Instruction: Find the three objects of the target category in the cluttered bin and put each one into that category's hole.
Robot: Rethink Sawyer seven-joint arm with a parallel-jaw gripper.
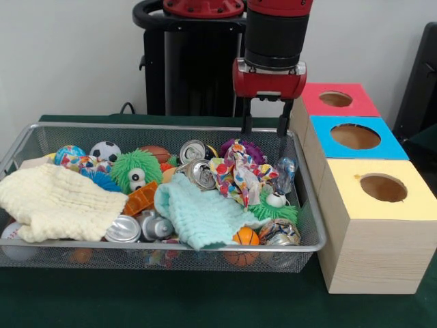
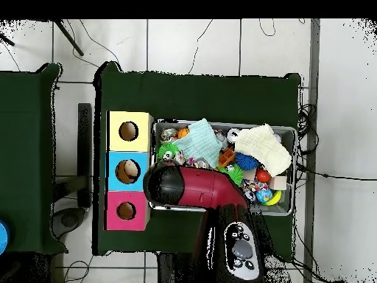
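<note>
Two cans (image 1: 196,162) lie just beside your spread, empty end effector (image 1: 265,131), toward the bin's (image 1: 311,212) middle.

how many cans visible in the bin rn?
5 visible in the front view: one can at the far middle, one just in front of it on the mint cloth, two side by side near the front rim, a crushed one beside the orange basketball. Cloths may hide more.

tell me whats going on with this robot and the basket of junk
The Sawyer arm's open gripper hangs empty over the far right end of the wire mesh bin. Drink cans lie among cloths and toys. Three wooden boxes with holes stand beside it.
</note>
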